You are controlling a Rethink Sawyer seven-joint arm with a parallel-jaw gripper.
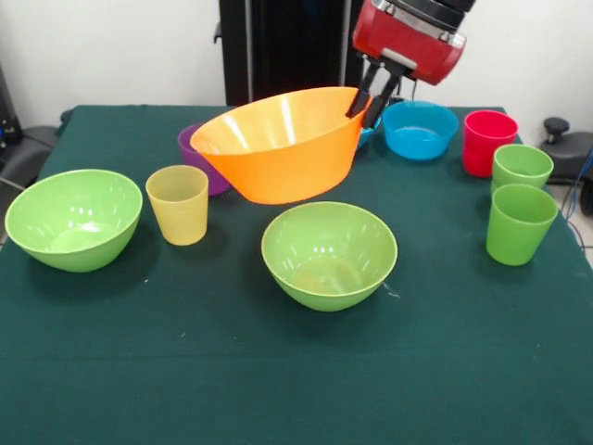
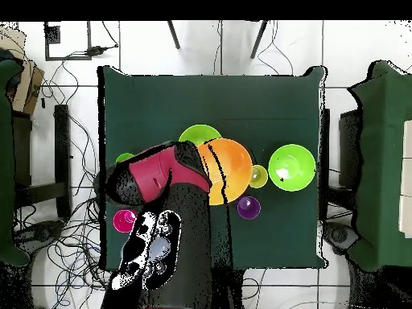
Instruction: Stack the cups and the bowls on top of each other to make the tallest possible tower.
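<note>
My gripper (image 1: 365, 108) is shut on the right rim of the large orange bowl (image 1: 283, 144) (image 2: 228, 166), which hangs tilted above the table with its opening turned toward the left. Just in front of it a lime green bowl (image 1: 329, 253) (image 2: 199, 136) stands on the cloth. A second lime green bowl (image 1: 74, 219) (image 2: 291, 166) sits at the left. The pale yellow cup (image 1: 178, 204) (image 2: 257, 175) stands between them, and the purple cup (image 1: 197, 146) (image 2: 249, 207) is half hidden behind the orange bowl. No tower stands anywhere.
At the right stand a blue bowl (image 1: 420, 129), the red cup (image 1: 488, 141) (image 2: 125, 220) and two light green cups (image 1: 522, 166) (image 1: 519, 223). The arm (image 2: 165, 217) covers much of that side in the overhead view. The green cloth (image 1: 278, 371) ends close behind the cups.
</note>
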